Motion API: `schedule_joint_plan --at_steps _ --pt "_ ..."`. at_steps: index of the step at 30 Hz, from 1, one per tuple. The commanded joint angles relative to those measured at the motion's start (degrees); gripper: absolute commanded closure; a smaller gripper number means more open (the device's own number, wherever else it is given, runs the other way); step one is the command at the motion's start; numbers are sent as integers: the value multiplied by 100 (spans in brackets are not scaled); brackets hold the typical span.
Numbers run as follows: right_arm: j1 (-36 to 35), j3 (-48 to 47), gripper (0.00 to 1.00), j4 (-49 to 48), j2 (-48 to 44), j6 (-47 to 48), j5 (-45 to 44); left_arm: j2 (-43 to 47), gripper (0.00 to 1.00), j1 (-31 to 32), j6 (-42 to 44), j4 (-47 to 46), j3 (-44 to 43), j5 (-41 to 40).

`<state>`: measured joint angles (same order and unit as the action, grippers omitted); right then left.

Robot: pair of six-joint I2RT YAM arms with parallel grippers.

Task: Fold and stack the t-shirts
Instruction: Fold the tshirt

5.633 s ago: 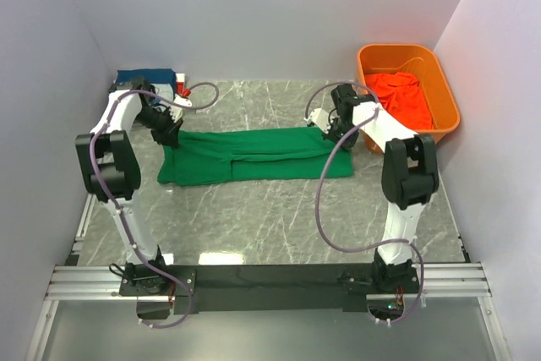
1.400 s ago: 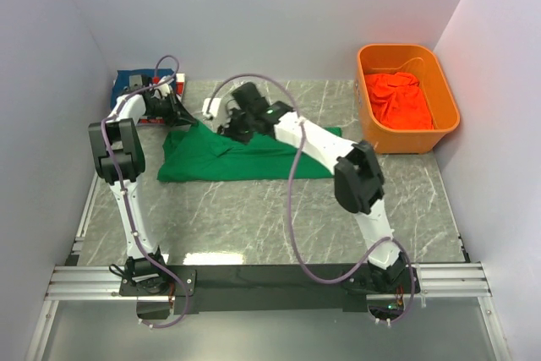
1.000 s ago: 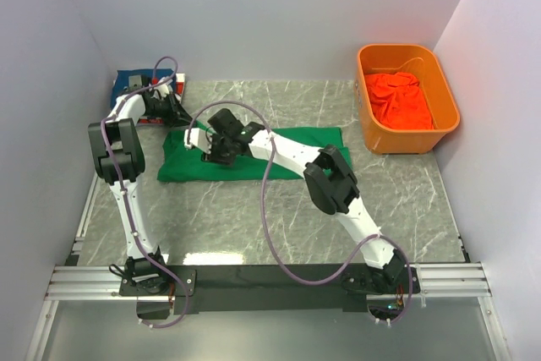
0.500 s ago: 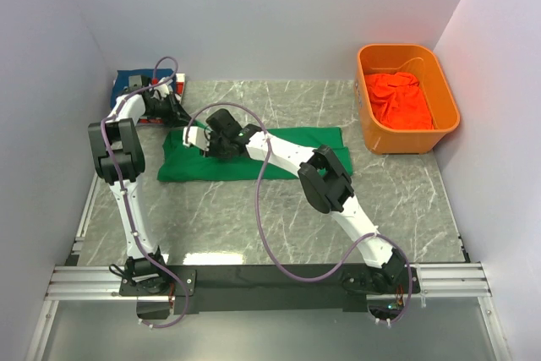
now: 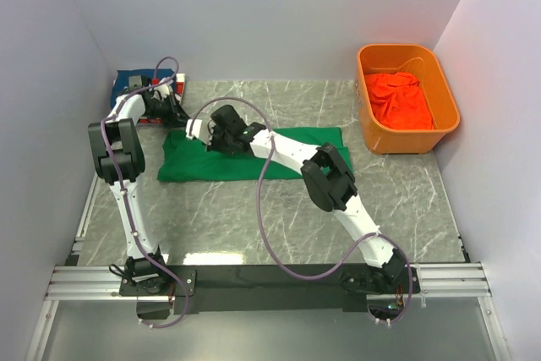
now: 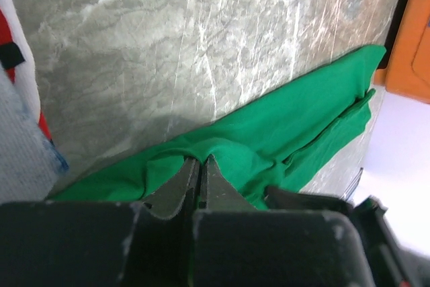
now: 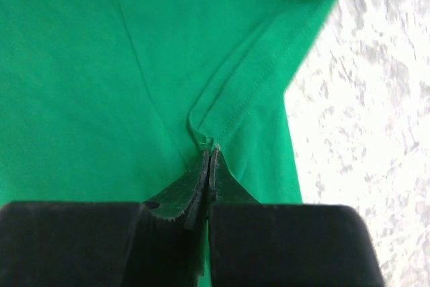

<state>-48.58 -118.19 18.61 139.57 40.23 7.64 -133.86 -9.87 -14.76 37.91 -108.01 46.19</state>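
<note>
Green t-shirt point(image 5: 196, 166) pinched in left gripper point(image 6: 199, 169) and right gripper point(image 7: 210, 159); blue tee point(image 5: 142, 76) beside, orange bin point(image 5: 397, 47) apart.

An orange bin point(image 5: 410, 140) stands at the far right corner of the grey marble table point(image 5: 254, 209).

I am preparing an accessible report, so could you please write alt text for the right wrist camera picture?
The right gripper is shut on a stitched fold of a green t-shirt, which fills most of the view. A strip of grey marble table shows along the right side.
</note>
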Motion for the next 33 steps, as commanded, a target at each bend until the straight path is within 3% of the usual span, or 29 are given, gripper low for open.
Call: schedule_joint_plan --at_steps 1,20,29,32,33 --pt "234 208 100 -428 -702 -261 203 589 99 3 430 146 -81 -14" --pt "753 1237 100 -385 -1564 -534 1740 1811 99 -50 1362 1227 1826 -690" --pt "709 1149 100 -95 -1187 -340 1530 2022 99 -50 1608 1421 2538 -647" --pt "718 1341 100 -112 -1247 -156 1530 2110 92 -50 1652 1403 2749 -673" --pt "709 1386 100 -34 -1283 -69 1495 2119 81 -50 1670 1395 2767 -682"
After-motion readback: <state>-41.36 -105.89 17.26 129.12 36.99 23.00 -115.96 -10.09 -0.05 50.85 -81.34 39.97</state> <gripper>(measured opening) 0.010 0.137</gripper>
